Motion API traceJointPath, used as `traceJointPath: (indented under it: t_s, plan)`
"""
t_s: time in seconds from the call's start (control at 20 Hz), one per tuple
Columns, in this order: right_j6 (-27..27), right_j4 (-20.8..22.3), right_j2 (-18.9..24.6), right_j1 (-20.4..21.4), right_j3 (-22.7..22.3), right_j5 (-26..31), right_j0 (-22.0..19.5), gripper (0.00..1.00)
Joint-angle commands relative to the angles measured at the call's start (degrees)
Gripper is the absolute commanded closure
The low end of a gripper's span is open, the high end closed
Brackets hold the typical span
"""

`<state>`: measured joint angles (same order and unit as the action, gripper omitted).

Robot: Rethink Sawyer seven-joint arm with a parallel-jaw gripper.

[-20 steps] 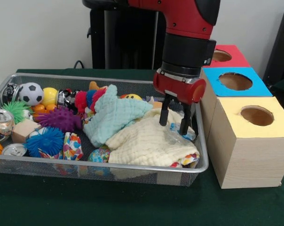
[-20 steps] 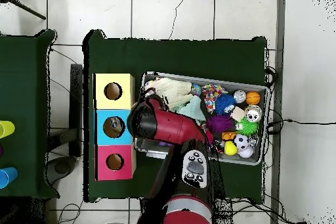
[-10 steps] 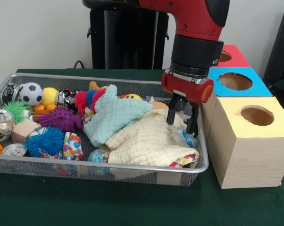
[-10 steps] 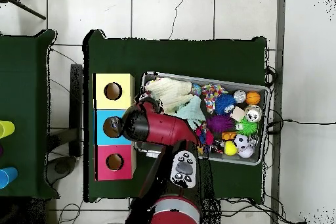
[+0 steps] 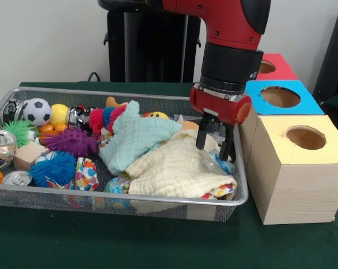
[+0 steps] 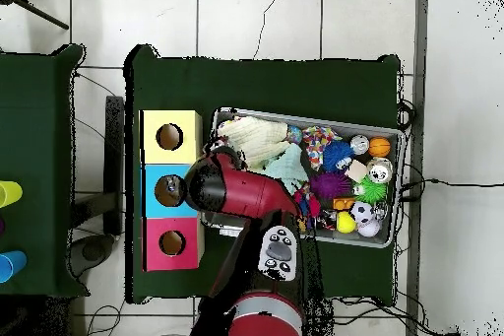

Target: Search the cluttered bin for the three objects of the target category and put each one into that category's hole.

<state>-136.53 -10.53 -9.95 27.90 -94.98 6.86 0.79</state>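
Observation:
The silver wire-mesh basket (image 5: pixel 130 196) lies on the green table and also shows in the overhead view (image 6: pixel 307 120). One crinkled clear bottle with a blue label (image 5: pixel 220 165) lies at the basket's right end, partly under a cream cloth (image 5: pixel 172 168). My gripper (image 5: pixel 212 152) hangs at a slight tilt over that end. It is open, and its fingertips (image 5: pixel 224 157) are just above the bottle. I see no other bottles. In the overhead view the red arm (image 6: pixel 241 189) hides the gripper.
Three wooden boxes with round holes stand right of the basket, topped yellow (image 5: pixel 306 137), blue (image 5: pixel 280 97) and red (image 5: pixel 264 66). A teal cloth (image 5: pixel 138 137), spiky balls (image 5: pixel 73 141), silver cans (image 5: pixel 2 144) and a soccer ball (image 5: pixel 37 111) fill the basket.
My gripper sank a little and shifted right toward the boxes, then eased slightly back left. The bottle and cloths have stayed in the basket.

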Motion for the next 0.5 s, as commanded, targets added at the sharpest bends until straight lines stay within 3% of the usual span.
traceJointPath:
  t_s: [0.05, 0.2, 0.5]
  plan:
    - [-8.1, -1.2, 2.7, -1.7, -2.8, -0.1, -0.6, 0.0]
    - [-0.8, 2.8, 8.2, -0.2, -2.9, 4.1, -5.3, 0.0]
    - [-1.7, 0.7, 16.8, 1.4, -7.3, 6.6, -9.7, 0.0]
